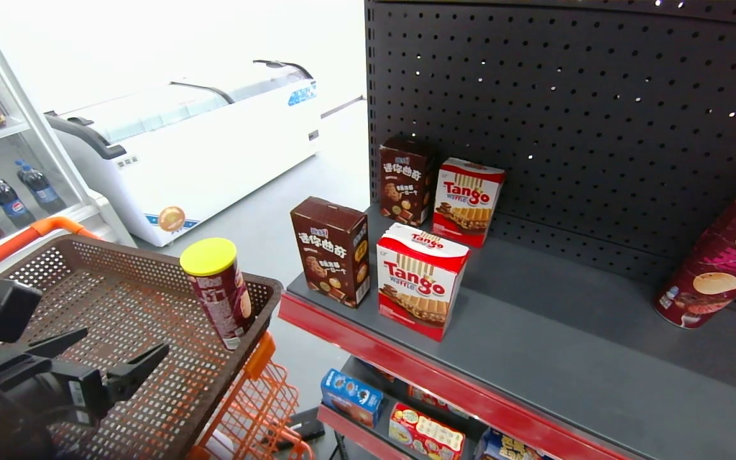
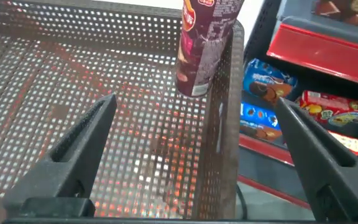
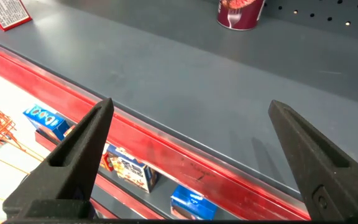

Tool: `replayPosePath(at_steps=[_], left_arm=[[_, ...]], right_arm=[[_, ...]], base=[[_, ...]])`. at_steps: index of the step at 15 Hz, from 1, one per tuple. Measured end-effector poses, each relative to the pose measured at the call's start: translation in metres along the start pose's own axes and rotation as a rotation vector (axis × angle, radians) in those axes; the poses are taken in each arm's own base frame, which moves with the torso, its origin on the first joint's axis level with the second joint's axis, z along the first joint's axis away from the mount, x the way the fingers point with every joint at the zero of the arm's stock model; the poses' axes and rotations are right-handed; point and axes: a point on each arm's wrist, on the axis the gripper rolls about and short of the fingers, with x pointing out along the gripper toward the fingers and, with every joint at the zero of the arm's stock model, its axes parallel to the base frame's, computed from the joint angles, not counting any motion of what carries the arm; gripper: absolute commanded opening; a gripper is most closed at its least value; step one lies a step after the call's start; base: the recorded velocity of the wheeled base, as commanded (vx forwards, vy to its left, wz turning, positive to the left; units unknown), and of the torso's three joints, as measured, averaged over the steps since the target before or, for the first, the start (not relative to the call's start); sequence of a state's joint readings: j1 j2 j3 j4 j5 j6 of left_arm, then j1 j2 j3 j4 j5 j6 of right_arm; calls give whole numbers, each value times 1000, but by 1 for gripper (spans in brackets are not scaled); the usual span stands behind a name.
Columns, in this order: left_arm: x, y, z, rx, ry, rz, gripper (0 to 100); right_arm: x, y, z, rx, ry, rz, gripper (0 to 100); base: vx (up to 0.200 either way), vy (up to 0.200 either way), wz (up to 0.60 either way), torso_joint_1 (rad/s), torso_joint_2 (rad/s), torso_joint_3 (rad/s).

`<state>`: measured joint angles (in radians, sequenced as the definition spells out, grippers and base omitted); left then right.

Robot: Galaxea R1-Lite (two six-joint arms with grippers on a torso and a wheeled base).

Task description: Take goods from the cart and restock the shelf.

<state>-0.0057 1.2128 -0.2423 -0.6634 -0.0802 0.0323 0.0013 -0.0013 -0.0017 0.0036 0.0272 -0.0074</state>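
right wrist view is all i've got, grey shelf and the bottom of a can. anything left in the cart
Observer: Yes, one yellow-lidded chip can stands in the brown basket, by the wall nearest the shelf.
Operator: left gripper near it
Observer: The left gripper hangs open over the basket, short of the can, holding nothing.
Operator: that can on the shelf upright
Observer: Yes, the shelf can is upright, standing on its base near the pegboard.
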Motion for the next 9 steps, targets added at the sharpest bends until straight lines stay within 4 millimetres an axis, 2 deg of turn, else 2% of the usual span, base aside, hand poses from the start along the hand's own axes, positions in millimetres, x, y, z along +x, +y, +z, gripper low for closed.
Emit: replayPosePath(at_steps=[9], left_arm=[[89, 6, 7, 3, -54, -6, 100]], right_arm=[[0, 0, 0, 0, 0, 0, 100]], base=[[0, 0, 0, 0, 0, 0]])
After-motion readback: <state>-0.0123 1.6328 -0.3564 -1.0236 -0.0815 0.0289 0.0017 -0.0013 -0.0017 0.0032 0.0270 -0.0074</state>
